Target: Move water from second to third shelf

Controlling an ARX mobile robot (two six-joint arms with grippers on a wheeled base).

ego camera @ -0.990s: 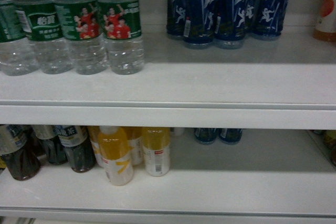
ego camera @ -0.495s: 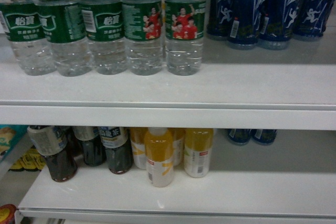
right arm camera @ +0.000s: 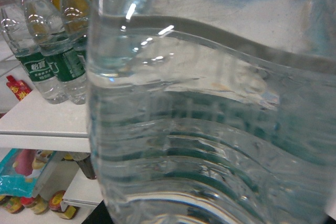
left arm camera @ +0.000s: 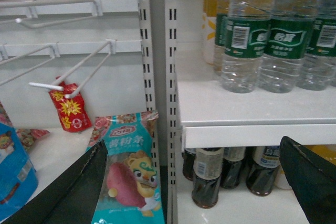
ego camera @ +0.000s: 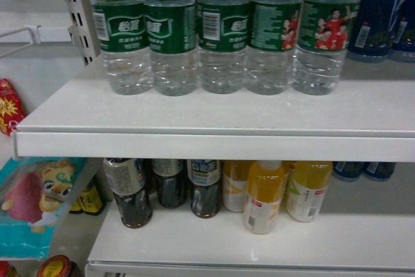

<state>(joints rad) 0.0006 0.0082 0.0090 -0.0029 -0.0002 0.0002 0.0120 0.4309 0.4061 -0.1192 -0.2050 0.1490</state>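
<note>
Clear water (right arm camera: 210, 129) against right wrist only

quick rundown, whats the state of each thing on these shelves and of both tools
water bottles: five upright in a row on the upper shelf, full
close water bottle: fills the right wrist view, water inside
dark drink bottles: upright on the lower shelf
yellow drink bottles: upright beside them
snack bag: leaning upright, sealed
left tool: open, empty
right tool: holding the close water bottle

dim, soft-focus frames; glare on water (right arm camera: 210, 129)
</note>
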